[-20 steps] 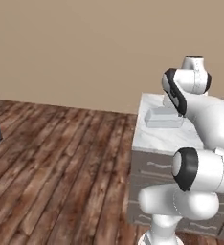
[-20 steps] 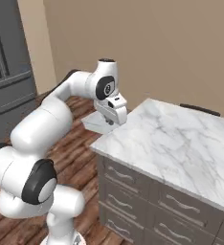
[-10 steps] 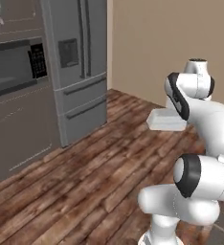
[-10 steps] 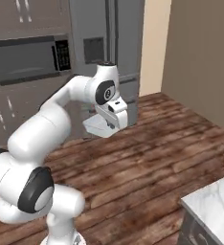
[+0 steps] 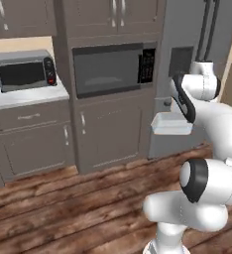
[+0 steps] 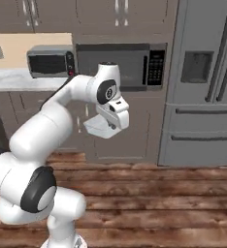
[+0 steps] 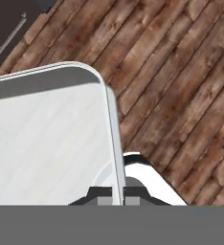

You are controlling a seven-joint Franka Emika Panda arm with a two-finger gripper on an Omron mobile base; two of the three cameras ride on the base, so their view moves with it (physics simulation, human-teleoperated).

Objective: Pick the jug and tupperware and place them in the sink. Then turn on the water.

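No readable labels anywhere. Gripper (image 7: 116, 191) pinching tupperware (image 7: 47, 139) wall at 6 o'clock over wood floor (image 7: 181, 86); toaster oven at 10.

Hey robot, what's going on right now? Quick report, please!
Gripper shut on shallow pale translucent tupperware, pinching its rim. Carried above wooden floor. Nothing in the way.

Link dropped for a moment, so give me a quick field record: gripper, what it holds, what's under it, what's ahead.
gripper: shut on tupperware, pinching one wall
tupperware: carried in the air, roughly level, looks empty
under tupperware: wood floor
ahead: microwave set in grey cabinets, toaster oven on a counter, fridge to the right
sink, jug: can't place them from here
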